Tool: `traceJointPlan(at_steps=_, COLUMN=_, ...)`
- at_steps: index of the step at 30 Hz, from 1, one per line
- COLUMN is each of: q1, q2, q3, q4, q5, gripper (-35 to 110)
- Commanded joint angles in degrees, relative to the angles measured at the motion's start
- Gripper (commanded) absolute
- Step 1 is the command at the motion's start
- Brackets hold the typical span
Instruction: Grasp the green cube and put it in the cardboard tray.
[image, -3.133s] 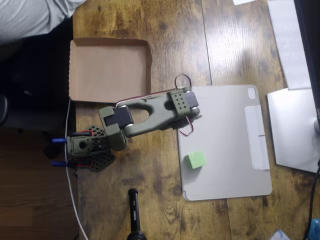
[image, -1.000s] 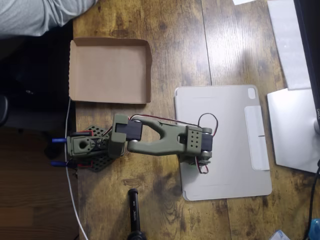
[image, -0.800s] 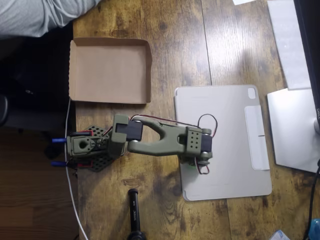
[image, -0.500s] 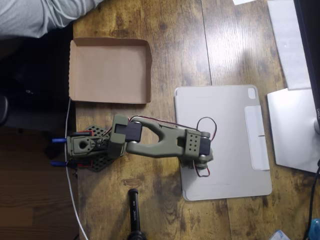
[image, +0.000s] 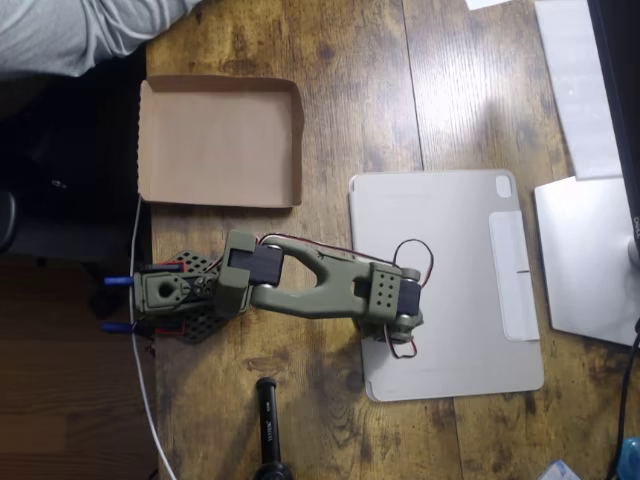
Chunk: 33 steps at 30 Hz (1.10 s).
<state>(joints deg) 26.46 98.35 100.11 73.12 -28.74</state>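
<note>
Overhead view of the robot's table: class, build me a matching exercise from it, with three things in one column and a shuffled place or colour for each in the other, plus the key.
Things
1. cardboard tray
2. grey tablet cover
3. robot arm

Descriptions
A. olive green, reaching from its base onto the cover's left edge
B. plain brown, upper left, nothing inside
C. flat and pale, right of centre on the wood

Pairs: 1-B, 2-C, 3-A

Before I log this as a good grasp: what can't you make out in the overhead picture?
- The green cube: hidden under the arm's wrist, over the grey tablet cover.
- The gripper: its fingers lie beneath the wrist, so open or shut is unclear.
- The person: cut off by the top edge.
</note>
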Motion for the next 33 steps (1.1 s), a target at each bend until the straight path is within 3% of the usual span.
traceJointPlan(at_steps=1, q1=0.62, q2=3.08, q3=0.53, q4=-0.09, q5=-0.97, gripper=11)
traceJointPlan(at_steps=13, q1=-2.72, q2=3.16, q3=1.41, q4=-1.58, q5=1.93, gripper=2)
traceJointPlan(at_steps=22, q1=-22.85, q2=5.01, q3=-8.88, q4=12.22, q5=18.11, gripper=2)
traceJointPlan(at_steps=33, q1=-47.2, q2=13.8, q3=-16.87, q4=28.39, q5=29.44, gripper=4)
